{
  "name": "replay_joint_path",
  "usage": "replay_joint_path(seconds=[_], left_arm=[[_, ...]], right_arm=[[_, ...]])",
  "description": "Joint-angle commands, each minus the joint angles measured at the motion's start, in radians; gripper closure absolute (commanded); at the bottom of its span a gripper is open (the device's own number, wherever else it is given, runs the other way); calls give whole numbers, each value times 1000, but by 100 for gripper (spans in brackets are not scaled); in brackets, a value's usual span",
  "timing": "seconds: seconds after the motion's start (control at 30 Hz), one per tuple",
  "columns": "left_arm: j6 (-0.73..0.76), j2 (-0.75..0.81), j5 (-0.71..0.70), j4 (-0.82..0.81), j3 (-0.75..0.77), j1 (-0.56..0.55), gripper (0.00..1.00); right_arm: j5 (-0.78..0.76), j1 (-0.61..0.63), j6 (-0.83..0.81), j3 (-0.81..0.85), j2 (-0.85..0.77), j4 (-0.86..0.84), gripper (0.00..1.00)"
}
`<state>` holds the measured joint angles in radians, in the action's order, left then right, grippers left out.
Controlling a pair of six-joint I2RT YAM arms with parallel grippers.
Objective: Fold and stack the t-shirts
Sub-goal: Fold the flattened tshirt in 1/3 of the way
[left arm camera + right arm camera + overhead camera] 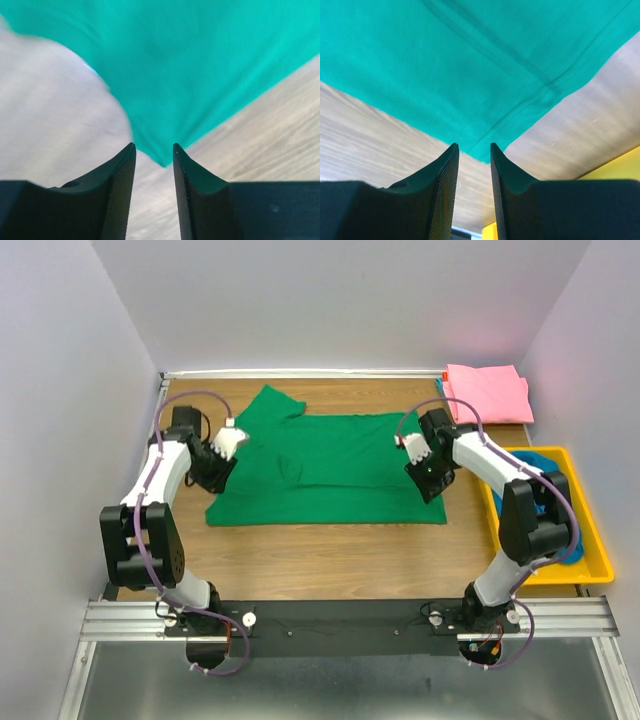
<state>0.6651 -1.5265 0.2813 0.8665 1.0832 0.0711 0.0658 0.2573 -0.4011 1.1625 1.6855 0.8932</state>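
The green t-shirt (330,470) lies spread on the worktop (330,560), probably light, limp and easily rumpled. The left pincer (154,146) and right pincer (474,145) are released, each astride a corner, the best hold.

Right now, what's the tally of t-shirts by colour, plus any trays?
green t-shirt: 1
pink t-shirt: 1
blue t-shirt: 1
yellow tray: 1
Total: 4 (3 t-shirts, 1 tray)
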Motion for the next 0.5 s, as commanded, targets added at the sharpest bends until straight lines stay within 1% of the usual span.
replay_joint_path(seconds=[0.0,0.07,0.1,0.13,0.17,0.2,0.23,0.27,0.3,0.33,0.37,0.4,0.43,0.47], left_arm=[[-15,-49,116,-10,195,6,53],[-21,-95,150,-23,282,6,47],[-30,-121,177,-43,326,6,46],[-59,-180,189,-52,421,6,46],[-70,-217,208,-55,472,6,46],[-108,-294,229,-66,577,6,45],[-108,-334,242,-67,630,6,44],[-140,-374,257,-72,683,6,44],[-162,-453,259,-80,784,6,43],[-203,-490,257,-86,832,7,43],[-220,-527,259,-90,877,6,42],[-238,-597,257,-101,959,7,42],[-258,-631,256,-107,995,6,42],[-289,-662,256,-115,1030,6,42]], right_arm=[[22,-12,11,145,52,-3,61],[37,-33,8,228,109,-7,55],[42,-44,7,267,134,-8,51],[57,-56,4,358,158,-8,48],[63,-67,2,403,184,-8,45],[72,-90,-4,499,245,-8,42],[81,-99,-5,500,272,-8,40],[86,-118,-7,594,337,-11,38],[92,-127,-8,638,365,-10,37],[104,-135,-7,732,403,-11,37],[106,-147,-7,773,434,-16,37],[112,-153,-8,816,498,-19,37],[112,-158,-7,862,531,-25,37],[118,-165,-4,943,563,-31,37]])
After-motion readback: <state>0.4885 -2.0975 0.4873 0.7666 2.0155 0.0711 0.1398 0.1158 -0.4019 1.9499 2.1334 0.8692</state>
